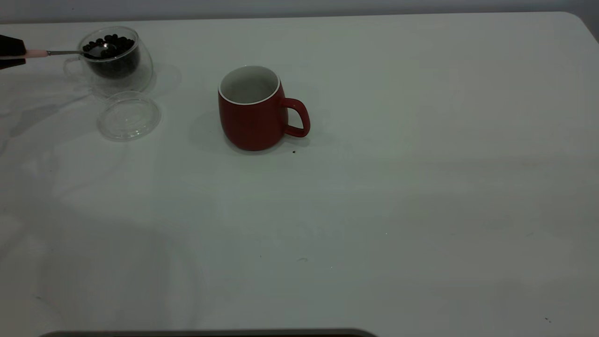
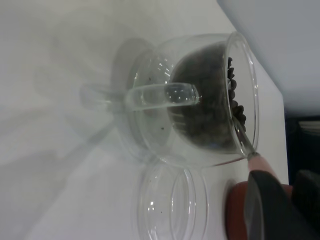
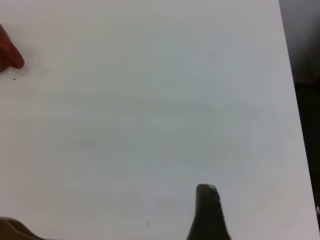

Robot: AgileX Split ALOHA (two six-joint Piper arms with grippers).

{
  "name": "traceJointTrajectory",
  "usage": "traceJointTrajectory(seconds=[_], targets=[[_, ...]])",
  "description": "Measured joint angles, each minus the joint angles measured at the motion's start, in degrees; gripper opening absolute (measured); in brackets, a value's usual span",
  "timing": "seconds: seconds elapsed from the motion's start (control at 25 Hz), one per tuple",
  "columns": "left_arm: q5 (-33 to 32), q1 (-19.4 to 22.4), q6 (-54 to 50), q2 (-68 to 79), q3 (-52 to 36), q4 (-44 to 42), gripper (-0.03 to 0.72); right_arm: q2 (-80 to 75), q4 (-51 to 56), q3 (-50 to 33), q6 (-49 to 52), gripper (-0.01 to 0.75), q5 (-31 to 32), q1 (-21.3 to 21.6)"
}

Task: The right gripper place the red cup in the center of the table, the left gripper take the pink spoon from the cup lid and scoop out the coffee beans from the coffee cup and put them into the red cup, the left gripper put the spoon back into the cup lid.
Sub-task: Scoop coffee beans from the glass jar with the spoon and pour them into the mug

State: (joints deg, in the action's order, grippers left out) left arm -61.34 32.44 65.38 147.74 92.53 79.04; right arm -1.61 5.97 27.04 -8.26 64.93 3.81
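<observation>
Gripping the pink spoon [image 1: 51,53] by its handle, the left gripper [image 1: 11,51] is seen at the far-left edge of the exterior view, jaws clenched on the pale handle. Straight out from the jaws, the spoon's metal bowl is laid among the coffee beans [image 1: 110,47] inside the coffee cup [image 1: 117,58], neck resting across the glass rim. Just beside the coffee cup, on the near side of it in the exterior view, the cup lid [image 1: 128,115] is lying flat on the table [image 1: 374,210], with nothing on it. Farther out from the jaws, well apart from the glass pieces, the red cup [image 1: 255,110] is standing upright near the table's middle, handle turned away from the left gripper, white inside showing no beans. In the left wrist view the same order is confirmed: spoon handle [image 2: 260,162] at the jaws, coffee cup [image 2: 195,100] beyond, lid [image 2: 172,202] to one side. Of the right gripper [image 3: 210,215] one dark finger is shown over bare table; its jaws are open.
</observation>
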Motion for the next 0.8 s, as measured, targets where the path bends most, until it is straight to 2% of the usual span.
traceJointTrajectory(seconds=[0.4, 0.8], targets=[[-4.0, -0.3, -3.6, 0.4, 0.0, 3.0, 0.123, 0.0, 0.0, 0.0, 0.0, 0.591, 0.0, 0.0], [-4.2, 0.4, -11.2, 0.4, 0.0, 3.8, 0.123, 0.0, 0.0, 0.0, 0.0, 0.591, 0.0, 0.0]])
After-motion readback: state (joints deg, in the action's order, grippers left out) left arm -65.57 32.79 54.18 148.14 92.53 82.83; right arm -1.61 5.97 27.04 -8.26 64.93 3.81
